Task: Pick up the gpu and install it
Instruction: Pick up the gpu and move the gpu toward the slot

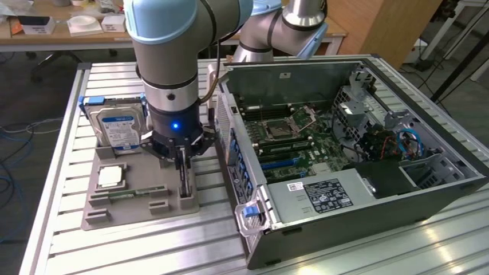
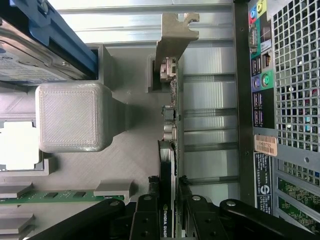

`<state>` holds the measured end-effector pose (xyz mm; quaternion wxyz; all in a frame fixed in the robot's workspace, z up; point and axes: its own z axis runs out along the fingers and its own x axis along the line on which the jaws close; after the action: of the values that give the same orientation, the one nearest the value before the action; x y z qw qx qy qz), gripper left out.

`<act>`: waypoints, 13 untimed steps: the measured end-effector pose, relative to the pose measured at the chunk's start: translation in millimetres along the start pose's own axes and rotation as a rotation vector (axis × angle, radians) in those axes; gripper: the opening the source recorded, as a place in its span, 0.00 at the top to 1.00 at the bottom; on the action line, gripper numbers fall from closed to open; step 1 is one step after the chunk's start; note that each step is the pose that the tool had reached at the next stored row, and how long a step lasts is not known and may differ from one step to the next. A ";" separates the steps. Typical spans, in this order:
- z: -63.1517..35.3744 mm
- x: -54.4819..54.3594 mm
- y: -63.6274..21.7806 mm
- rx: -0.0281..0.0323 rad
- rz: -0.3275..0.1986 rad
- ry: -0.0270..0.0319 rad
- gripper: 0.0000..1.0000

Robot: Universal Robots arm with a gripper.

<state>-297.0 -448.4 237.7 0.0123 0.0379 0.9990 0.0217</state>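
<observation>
Exterior view, items in descending size.

Surface (image 1: 61, 240): slatted aluminium, carrying everything listed below.

Computer case (image 1: 344, 240): dark tower laid on its side toward the exterior view's right. The side panel is off and the motherboard is exposed.

Arm (image 1: 176, 51): grey with blue caps, reaching down over the tray just beside the case.

Tray (image 1: 130, 215): grey printed fixture toward the exterior view's left, separated from the case by a strip of bare table.

Hard drive (image 1: 118, 129): silver with a blue label, standing upright in a blue-edged holder at the tray's far end.

Gpu (image 1: 185, 186): stands on edge in a slot along the tray side nearest the case, directly under the arm. The wrist view shows it edge-on (image 2: 167, 150), its silver bracket (image 2: 175, 35) at the end away from the tool, beside the case's rear port panel.

Tool (image 1: 182, 163): lowered onto the gpu. In the wrist view the tool (image 2: 169, 187) is narrowed around the card, one black finger (image 2: 150, 205) against each face, gripping it while it sits in its slot.

Processor (image 1: 111, 176): square silver chip, lying flat in a tray recess.

Memory stick (image 1: 130, 193): narrow and green, lying in a tray groove near the processor.
</observation>
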 end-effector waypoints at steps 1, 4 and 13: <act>0.0 0.0 0.0 0.0000 0.000 0.0000 0.74; 0.0 0.0 0.0 0.0000 0.000 0.0000 0.74; 0.2 -7.3 0.6 -0.0001 0.000 0.0000 0.74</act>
<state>-289.7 -448.4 237.7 0.0123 0.0378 0.9990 0.0218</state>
